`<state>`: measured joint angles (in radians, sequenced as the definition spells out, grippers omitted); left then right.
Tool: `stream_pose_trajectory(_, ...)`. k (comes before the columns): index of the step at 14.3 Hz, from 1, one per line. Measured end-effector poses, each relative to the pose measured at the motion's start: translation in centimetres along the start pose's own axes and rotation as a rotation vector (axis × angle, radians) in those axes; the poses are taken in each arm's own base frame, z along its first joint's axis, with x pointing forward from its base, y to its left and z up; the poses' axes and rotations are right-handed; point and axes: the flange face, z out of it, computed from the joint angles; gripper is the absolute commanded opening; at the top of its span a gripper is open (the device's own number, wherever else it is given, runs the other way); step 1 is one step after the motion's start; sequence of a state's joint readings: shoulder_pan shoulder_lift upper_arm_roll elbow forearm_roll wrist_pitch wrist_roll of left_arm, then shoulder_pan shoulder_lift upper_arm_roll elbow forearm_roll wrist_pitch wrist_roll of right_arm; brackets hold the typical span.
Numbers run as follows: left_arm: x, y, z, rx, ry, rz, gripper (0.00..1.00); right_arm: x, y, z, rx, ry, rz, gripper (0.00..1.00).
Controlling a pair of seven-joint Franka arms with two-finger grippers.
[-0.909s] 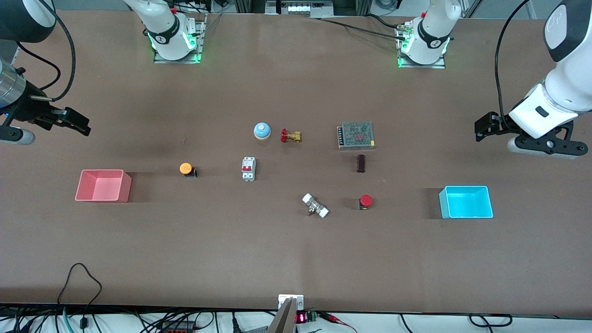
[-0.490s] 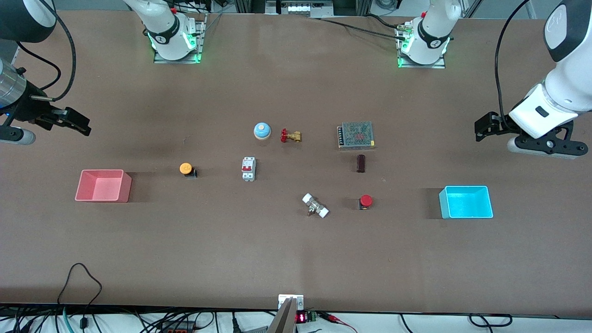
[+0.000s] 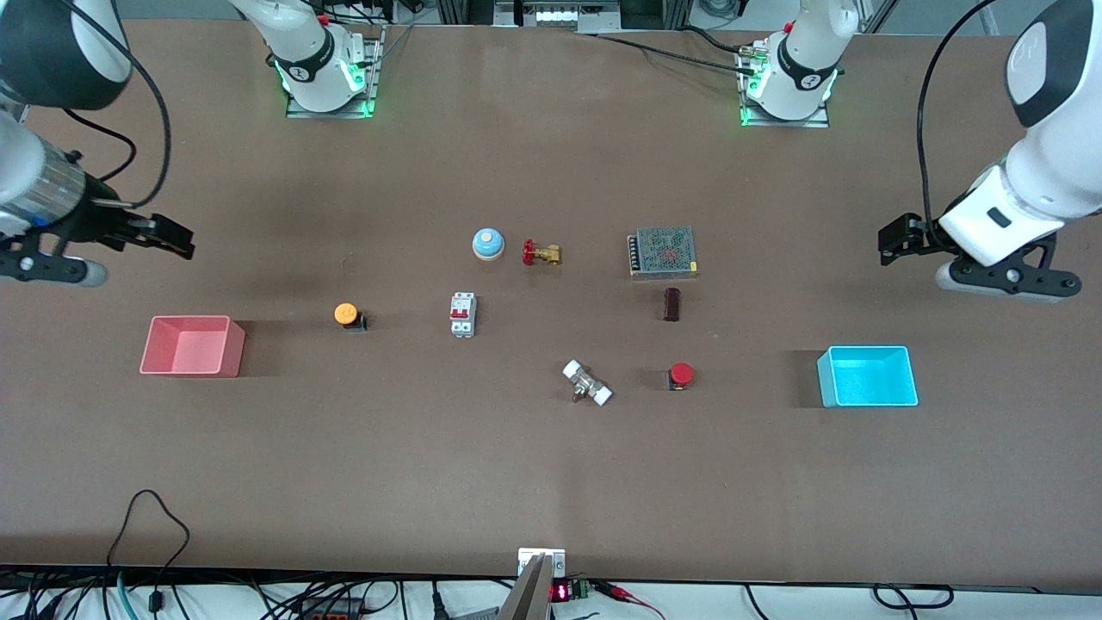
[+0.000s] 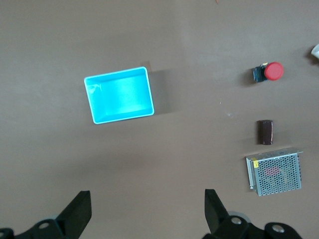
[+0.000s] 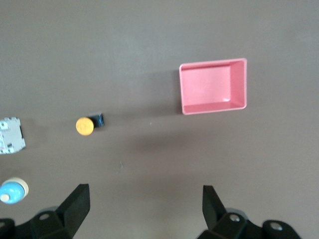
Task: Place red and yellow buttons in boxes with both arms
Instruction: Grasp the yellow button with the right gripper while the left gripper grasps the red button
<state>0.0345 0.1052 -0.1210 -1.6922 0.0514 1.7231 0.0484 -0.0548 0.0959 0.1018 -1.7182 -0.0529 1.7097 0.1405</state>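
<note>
The yellow button stands on the table beside the pink-red box; both show in the right wrist view, the button and the box. The red button stands near the cyan box; both show in the left wrist view, the button and the box. My right gripper is open and empty, up in the air over bare table at the right arm's end. My left gripper is open and empty, up in the air over bare table at the left arm's end.
Mid-table stand a blue bell, a brass valve with a red handle, a grey mesh-topped unit, a small dark block, a white breaker with red switches and a white-ended fitting.
My right gripper has moved a little toward the middle of the table and slightly down in the front view. My left gripper has moved slightly down. Nothing on the table has moved.
</note>
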Motion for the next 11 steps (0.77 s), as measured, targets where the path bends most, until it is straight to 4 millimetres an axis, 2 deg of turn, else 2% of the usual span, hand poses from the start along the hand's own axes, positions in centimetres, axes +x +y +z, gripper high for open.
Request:
stream_pose_trajectory(1, 0.4, 1.0, 1.3, -0.006, -0.031, 0.016, 1.0, 0.3, -1.0, 1.2, 0.003, -0.022, -0.015, 1.0)
stream_pose_trajectory(3, 1.4, 4.3, 3.6, -0.015, -0.07, 0.016, 1.0, 1.2, -3.1, 3.8, 0.009, -0.038, -0.047, 1.0)
stream_pose_trajectory(5, 3.4, 7.7, 5.3, -0.016, -0.082, -0.026, 1.0, 2.1, -5.6, 7.2, 0.02, -0.012, -0.079, 1.0)
stream_pose_trajectory(8, 8.8, 12.6, 8.9, -0.033, -0.064, -0.079, 1.0, 2.8, -9.2, 12.6, 0.03, 0.0, -0.067, 1.0)
stream_pose_trajectory(11, 13.4, 16.2, 14.2, -0.063, -0.014, -0.071, 1.0, 3.4, -12.8, 17.1, 0.001, 0.033, -0.051, 1.0)
